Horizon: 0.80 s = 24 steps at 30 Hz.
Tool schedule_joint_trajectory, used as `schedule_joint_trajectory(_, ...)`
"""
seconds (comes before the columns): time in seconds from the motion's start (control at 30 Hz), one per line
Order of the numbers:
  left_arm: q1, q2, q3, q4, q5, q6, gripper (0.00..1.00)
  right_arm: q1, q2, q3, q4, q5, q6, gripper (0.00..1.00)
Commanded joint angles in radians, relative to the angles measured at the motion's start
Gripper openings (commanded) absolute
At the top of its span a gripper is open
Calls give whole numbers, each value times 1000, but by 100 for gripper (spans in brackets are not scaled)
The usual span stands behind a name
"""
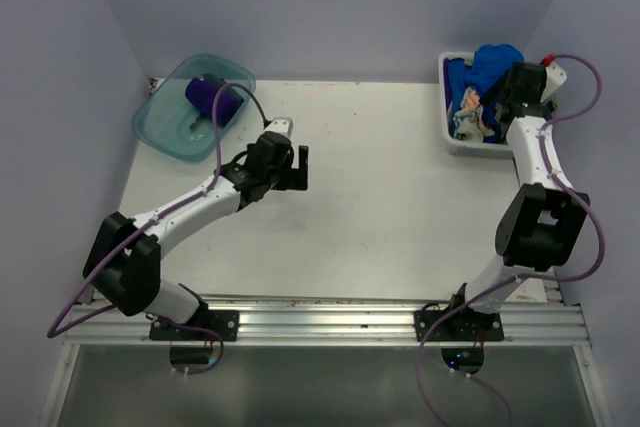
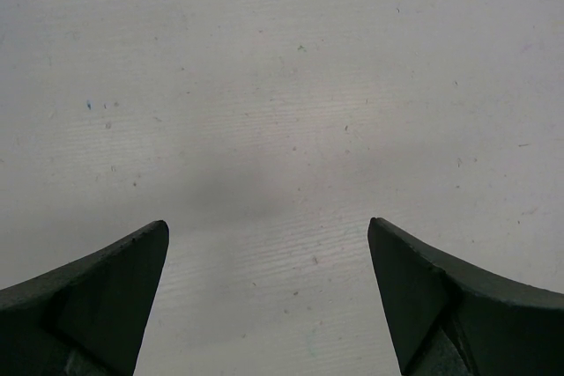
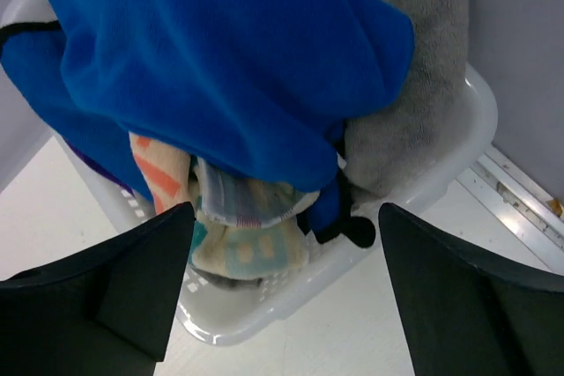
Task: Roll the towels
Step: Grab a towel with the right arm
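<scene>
Left gripper (image 1: 288, 165) hangs over the table (image 1: 400, 197), purple towel (image 1: 213, 97) sits rolled in the teal tub (image 1: 160, 132) far left. Left wrist: fingers (image 2: 97, 297) wide apart, empty. Right wrist: right gripper (image 3: 286, 217) spread open over the far-right white basket (image 3: 458, 147), royal blue towel (image 3: 220, 68) heaped on grey towel (image 3: 414, 85) and cream towel (image 3: 247, 248).

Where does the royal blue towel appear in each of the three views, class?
Top external: the royal blue towel lies upper right, heaped in the white basket.
Left wrist: not in it.
Right wrist: the towel fills the upper half.
Shared landmark: the basket's rim, seen in both those views.
</scene>
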Motion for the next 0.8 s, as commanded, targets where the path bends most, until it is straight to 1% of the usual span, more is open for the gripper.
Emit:
schedule_joint_trajectory(0.0,3,-41,-8,-3,12,3,100,-17,59,119,-37,-56,-4,89)
schedule_joint_trajectory(0.07,3,-38,-9,-6,21,6,100,-26,88,180,-54,-50,-14,83)
schedule_joint_trajectory(0.2,3,-48,-22,-8,27,2,100,-48,152,242,-90,-64,-21,82)
schedule_joint_trajectory(0.33,3,-64,-46,-2,24,-6,99,-74,203,262,-84,-123,-20,80)
schedule_joint_trajectory(0.37,3,-74,-52,0,18,-6,100,-83,212,268,-87,-136,-20,75)
schedule_joint_trajectory(0.43,3,-84,-68,4,17,-7,100,-94,223,274,-84,-169,-20,69)
schedule_joint_trajectory(0.47,3,-92,-71,6,13,-9,100,-100,226,273,-81,-191,-18,58)
schedule_joint_trajectory(0.53,3,-97,-81,6,13,-9,100,-101,219,260,-67,-199,-20,45)
schedule_joint_trajectory(0.57,3,-98,-81,7,13,-10,100,-101,209,253,-63,-202,-20,30)
schedule_joint_trajectory(0.6,3,-98,-86,9,13,-10,100,-101,194,247,-52,-211,-17,22)
schedule_joint_trajectory(0.63,3,-98,-88,13,16,-10,100,-101,185,237,-51,-211,-14,9)
schedule_joint_trajectory(0.67,3,-95,-89,17,21,-10,100,-101,177,234,-51,-211,-11,3)
schedule_joint_trajectory(0.7,2,-94,-89,18,26,-12,100,-101,160,231,-51,-205,-7,0)
schedule_joint_trajectory(0.77,3,-88,-89,17,30,-9,100,-101,142,219,-48,-208,-4,0)
